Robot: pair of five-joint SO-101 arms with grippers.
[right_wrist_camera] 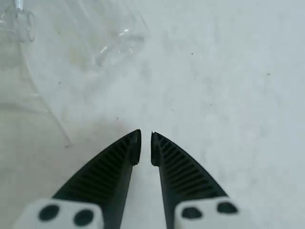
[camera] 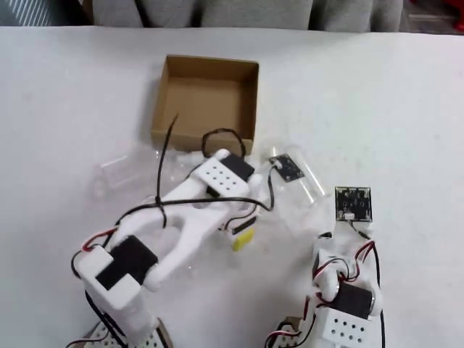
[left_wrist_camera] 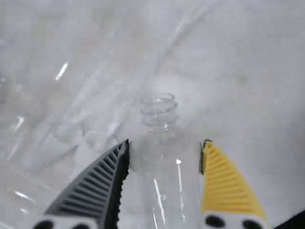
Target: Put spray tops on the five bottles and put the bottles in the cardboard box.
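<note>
Now, at the nine o'clock side of the high view, a faint clear bottle (camera: 114, 168) is lying on the white desk (camera: 58, 94), hard to pick out against the surface. Toward twelve o'clock the cardboard box (camera: 206, 101) is sitting open-topped on the desk, its brown floor showing. Just at six o'clock of the box, the left arm (camera: 181, 210) is lying stretched from the seven o'clock corner toward the middle of the desk, with one yellow finger (camera: 243, 239) peeking out beneath it.

Seen from the left wrist, the left tool (left_wrist_camera: 164, 148) is pressing a grey finger (left_wrist_camera: 102, 186) and the yellow one against opposite sides of a gripped bottle (left_wrist_camera: 159, 112), so the jaws are standing about a bottle's width apart and clamping it. This bottle is clear, with its threaded neck open and carrying no spray top. I cannot tell whether it is standing or lying.

Moving on toward three o'clock in the high view, more clear plastic (camera: 308, 181) is glinting on the desk between the two arms. The right arm (camera: 348, 304) is sitting folded at the five o'clock corner.

From the right wrist, the right tool (right_wrist_camera: 146, 143) is hovering over bare desk with its two dark fingers drawn almost together, a thin slit between the tips and nothing in it. Another clear bottle, the far bottle (right_wrist_camera: 107, 43), is lying on the desk beyond those tips, well apart from them.
</note>
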